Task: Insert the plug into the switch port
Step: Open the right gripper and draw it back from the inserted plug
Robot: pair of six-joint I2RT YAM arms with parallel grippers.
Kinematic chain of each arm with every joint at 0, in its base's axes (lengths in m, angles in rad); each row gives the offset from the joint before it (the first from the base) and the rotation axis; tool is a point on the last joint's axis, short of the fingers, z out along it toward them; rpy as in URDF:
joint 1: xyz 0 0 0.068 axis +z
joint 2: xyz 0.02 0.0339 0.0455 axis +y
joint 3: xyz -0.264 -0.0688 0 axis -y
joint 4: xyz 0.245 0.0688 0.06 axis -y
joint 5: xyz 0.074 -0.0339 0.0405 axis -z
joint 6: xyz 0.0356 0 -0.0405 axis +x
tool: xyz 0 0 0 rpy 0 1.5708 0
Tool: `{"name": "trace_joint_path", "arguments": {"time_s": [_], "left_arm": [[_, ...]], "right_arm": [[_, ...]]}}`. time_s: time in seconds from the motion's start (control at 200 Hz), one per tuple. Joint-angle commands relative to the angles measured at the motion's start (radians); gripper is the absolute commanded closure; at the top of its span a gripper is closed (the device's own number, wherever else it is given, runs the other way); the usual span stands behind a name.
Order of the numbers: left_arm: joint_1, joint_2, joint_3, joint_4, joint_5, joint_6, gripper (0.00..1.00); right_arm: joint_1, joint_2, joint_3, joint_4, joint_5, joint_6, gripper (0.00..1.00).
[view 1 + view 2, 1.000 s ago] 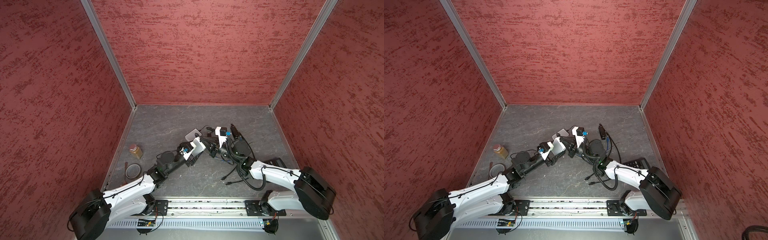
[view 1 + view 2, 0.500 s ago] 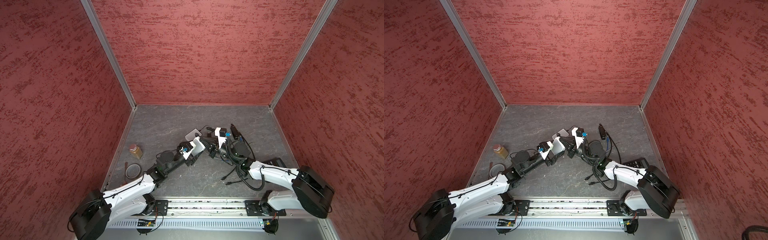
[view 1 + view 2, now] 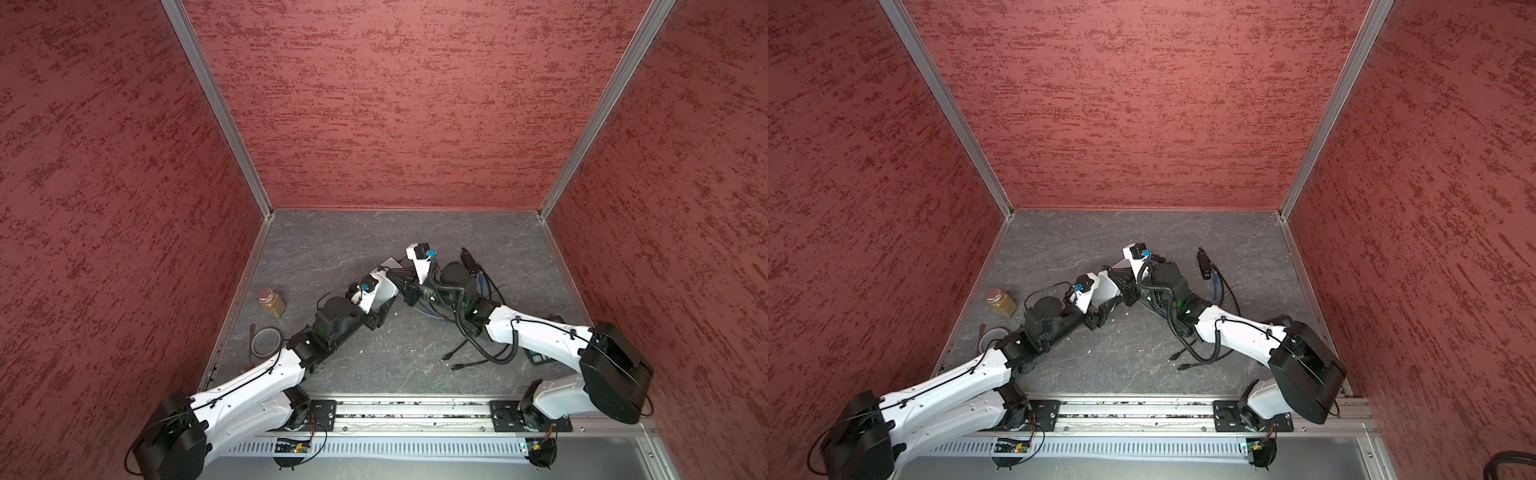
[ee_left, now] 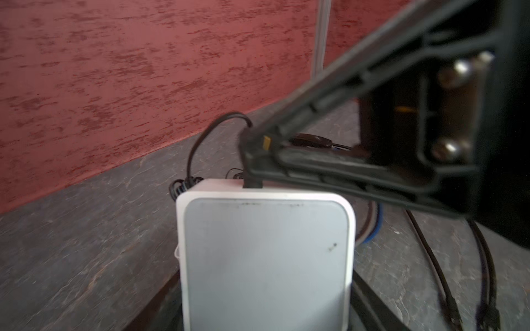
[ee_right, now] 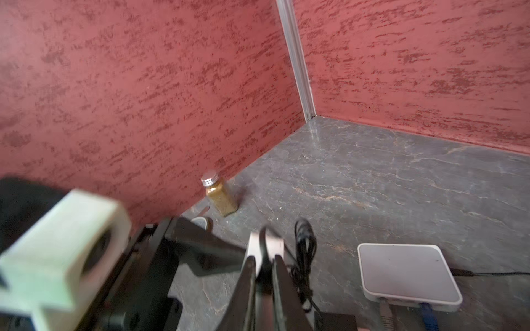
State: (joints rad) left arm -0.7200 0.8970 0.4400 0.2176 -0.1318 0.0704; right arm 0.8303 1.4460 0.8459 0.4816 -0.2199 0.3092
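Capped jar (image 3: 272,302) holds brown powder; left claw (image 3: 386,293) grips switch (image 4: 266,258).

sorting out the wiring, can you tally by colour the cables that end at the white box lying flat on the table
grey cable: 1
blue cable: 1
black cable: 1
total at the white box: 3
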Motion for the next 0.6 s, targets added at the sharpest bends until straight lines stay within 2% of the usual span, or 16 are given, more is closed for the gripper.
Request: {"name": "trace_joint_path", "arguments": {"time_s": [0.0, 0.14, 0.276, 0.596], "left_arm": [[0.049, -0.035, 0.088, -0.116, -0.071, -0.154, 1.0], [0.054, 0.012, 0.128, -0.322, -0.043, -0.27, 1.0], [0.047, 0.061, 0.115, -0.408, 0.014, -0.366, 1.0], [0.005, 0.148, 0.081, -0.514, 0.092, -0.501, 1.0]], "right_arm": [[0.0, 0.044, 0.03, -0.204, -0.013, -0.006, 0.79], [-0.038, 0.031, 0.032, -0.237, -0.009, 0.02, 0.68], [-0.077, -0.02, 0.03, -0.294, 0.031, -0.005, 0.61], [-0.203, -0.124, -0.008, -0.392, 0.075, -0.141, 0.57]]}}
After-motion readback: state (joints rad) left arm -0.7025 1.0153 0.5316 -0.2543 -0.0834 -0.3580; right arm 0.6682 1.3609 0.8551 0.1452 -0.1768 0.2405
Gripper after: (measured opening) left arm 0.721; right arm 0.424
